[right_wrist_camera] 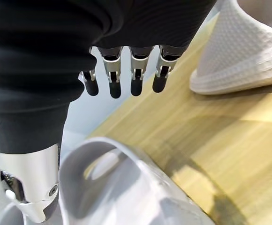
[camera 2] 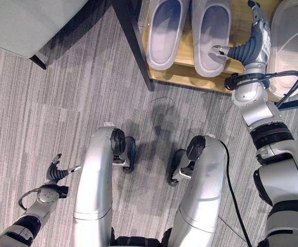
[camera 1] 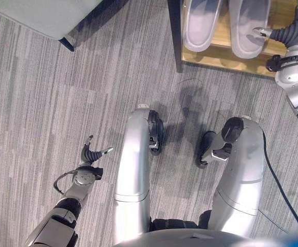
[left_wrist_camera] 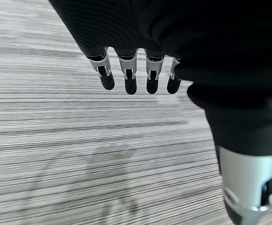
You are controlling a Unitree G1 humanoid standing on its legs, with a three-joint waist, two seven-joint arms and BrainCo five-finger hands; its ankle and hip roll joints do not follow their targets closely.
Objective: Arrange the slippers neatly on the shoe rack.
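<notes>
I am looking down at a grey striped carpet (camera 1: pixel 46 103). Ahead of me and to my right stands a wooden shoe rack (camera 2: pixel 185 74) with a dark frame post (camera 2: pixel 133 46). Two grey slippers lie side by side on its shelf, toes pointing away from me: a left slipper (camera 2: pixel 162 33) and a right slipper (camera 2: pixel 210 36), close together. My right hand (camera 2: pixel 252 43) reaches over the shelf just beside the right slipper, its fingers (right_wrist_camera: pixel 136 77) extended and relaxed, grasping nothing. A pair of pale cream slippers (camera 2: pixel 293 46) sits further right on the rack. My left hand (camera 1: pixel 92 152) hangs low at my left side above the carpet, fingers (left_wrist_camera: pixel 129 77) loose and empty. A grey upholstered seat (camera 1: pixel 41 15) stands far left.
</notes>
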